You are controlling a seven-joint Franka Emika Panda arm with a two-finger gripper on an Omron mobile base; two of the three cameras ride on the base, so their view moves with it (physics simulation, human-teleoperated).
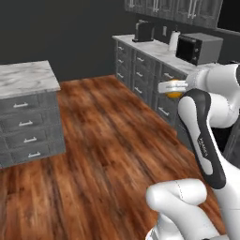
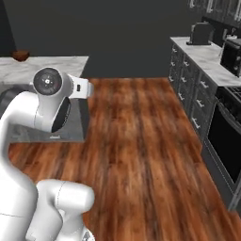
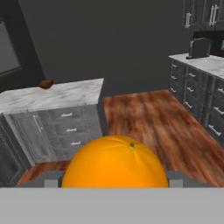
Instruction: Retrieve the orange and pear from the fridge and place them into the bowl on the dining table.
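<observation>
While the hand (image 3: 114, 183) carries the orange (image 3: 114, 162) between its two fingers, spread wide enough to fit around the fruit, the relation that matters is where the bowl (image 3: 45, 83) lies from it. In the hand view the orange sits right at the bottom, close to the lens, with its stem dimple turned up and a little to the right. The bowl is a small reddish-brown shape far off, up and to the left of the orange, resting on the marble counter (image 3: 65, 95) near that counter's far left part. A stretch of wooden floor (image 3: 148, 118) and the counter's grey drawer fronts (image 3: 70, 129) lie between the two, so the bowl is well apart from the hand.

From the right base view the same bowl shows at the upper left, on the back of the marble top, beyond the arm's round joint. From the left base view the orange peeks out as a bright patch beside the white wrist, in front of the dark wall cabinets (image 1: 140, 70) on the right.

I judge the first fruit to be in transit, with the pear not yet fetched. The coming move has to go forward and to the left, over the near edge of the counter, and then down into the bowl. Being round, the orange has no long axis to line up.
</observation>
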